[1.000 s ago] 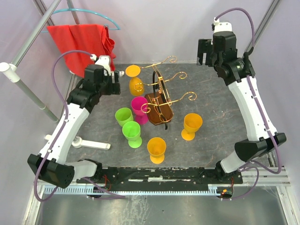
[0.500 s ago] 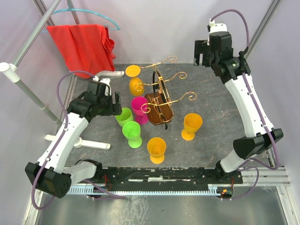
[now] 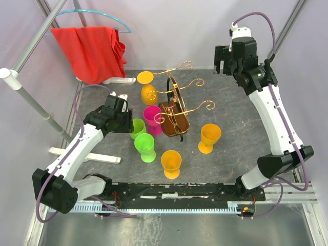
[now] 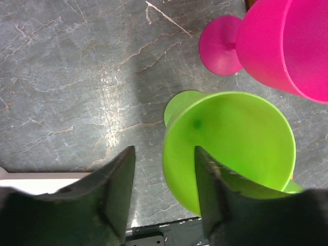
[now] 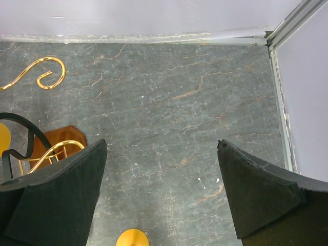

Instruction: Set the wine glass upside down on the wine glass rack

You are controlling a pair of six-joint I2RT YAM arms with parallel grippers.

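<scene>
The rack [image 3: 174, 110] stands mid-table, nearer the far edge. Six glasses are around it: three orange, two green, one pink. The green glass [image 4: 230, 148] I'm at stands upright, left of the rack, just beside the pink glass [image 4: 287, 41]. My left gripper [image 4: 163, 169] is partly open, its fingers straddling that glass's rim wall; I cannot tell if they touch. My right gripper [image 5: 160, 154] gapes wide, empty, over the far right corner.
</scene>
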